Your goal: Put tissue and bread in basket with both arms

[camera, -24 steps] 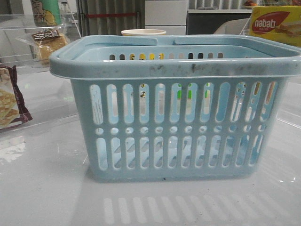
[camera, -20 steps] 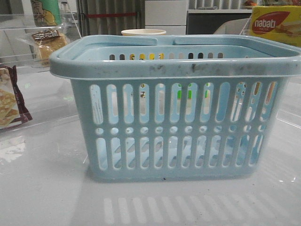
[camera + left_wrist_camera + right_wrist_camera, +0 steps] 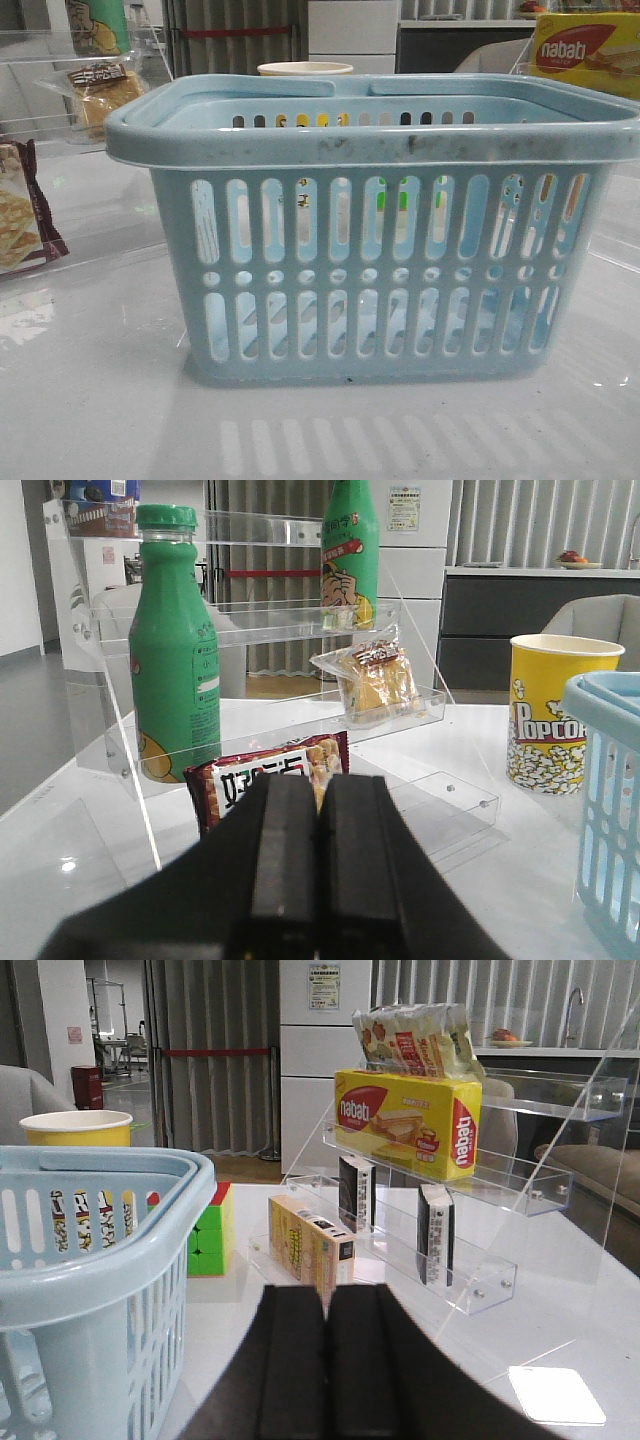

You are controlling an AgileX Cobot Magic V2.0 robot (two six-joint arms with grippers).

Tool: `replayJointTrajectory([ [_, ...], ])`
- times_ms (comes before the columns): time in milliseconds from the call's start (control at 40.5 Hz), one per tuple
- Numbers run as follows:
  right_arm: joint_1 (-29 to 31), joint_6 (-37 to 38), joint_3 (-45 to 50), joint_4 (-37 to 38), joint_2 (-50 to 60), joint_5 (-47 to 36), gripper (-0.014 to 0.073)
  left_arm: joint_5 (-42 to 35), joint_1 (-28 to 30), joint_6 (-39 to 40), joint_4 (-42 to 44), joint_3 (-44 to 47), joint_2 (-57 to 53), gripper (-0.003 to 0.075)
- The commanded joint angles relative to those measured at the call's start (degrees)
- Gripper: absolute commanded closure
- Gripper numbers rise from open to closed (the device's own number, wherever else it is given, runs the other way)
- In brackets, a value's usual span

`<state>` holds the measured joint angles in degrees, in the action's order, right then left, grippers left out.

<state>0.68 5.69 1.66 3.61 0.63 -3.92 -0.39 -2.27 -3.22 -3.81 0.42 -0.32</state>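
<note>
Nothing has moved: both tools [image 3: 318, 865] [image 3: 330, 1360] pressed together, basket [image 3: 370, 140] rim unobstructed, bread [image 3: 378, 683] shelved.

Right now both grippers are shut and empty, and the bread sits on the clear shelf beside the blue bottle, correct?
Not quite: the bottle beside the bread is green, as the left wrist view shows. The left gripper and right gripper are indeed shut and empty, and the bread is on the clear shelf.

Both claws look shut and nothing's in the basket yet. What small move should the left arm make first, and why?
Probably open the left claw and ease it toward the bread on the clear shelf. The fingers are pressed together and hold nothing, the wrapped bread sits ahead beyond the cracker packet, and the basket shows no bread inside.
</note>
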Motion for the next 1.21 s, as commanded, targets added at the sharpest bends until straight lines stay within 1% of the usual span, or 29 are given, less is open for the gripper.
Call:
replayJointTrajectory([
  [0,0.3,0.1,0.1,-0.2,1.0,-5.3,0.0537,-5.1,-0.3,-0.1,-0.4,0.0,-1.0,0.0629],
  [370,0.3,0.1,0.0,-0.2,1.0,-5.9,0.0537,-5.1,-0.3,-0.1,-0.4,0.0,-1.0,0.0629],
  [519,0.3,0.1,0.0,-0.2,1.0,-5.2,0.0537,-6.5,-0.3,-0.1,-0.2,-0.1,-1.0,0.0629],
  [642,0.2,0.1,-2.4,-0.2,1.0,-4.4,0.0537,-6.3,-0.3,-0.1,-0.2,-2.5,-1.0,0.0629],
  [765,0.2,0.1,-9.0,-0.2,0.9,0.4,0.0537,-3.2,-0.3,-0.1,-0.2,-9.0,-0.7,0.0629],
  [889,0.2,0.0,-19.0,-0.2,-1.4,8.2,0.0537,4.1,-0.3,-0.1,-0.2,-18.7,1.8,0.0629],
  [1086,0.2,0.0,-33.6,-0.2,-10.5,19.7,0.0537,14.7,-0.3,-0.1,-0.2,-32.8,10.6,0.0629],
  [1185,0.2,0.0,-40.6,-0.2,-16.0,27.3,0.0537,21.2,-0.3,-0.1,-0.2,-38.5,15.7,0.0629],
])
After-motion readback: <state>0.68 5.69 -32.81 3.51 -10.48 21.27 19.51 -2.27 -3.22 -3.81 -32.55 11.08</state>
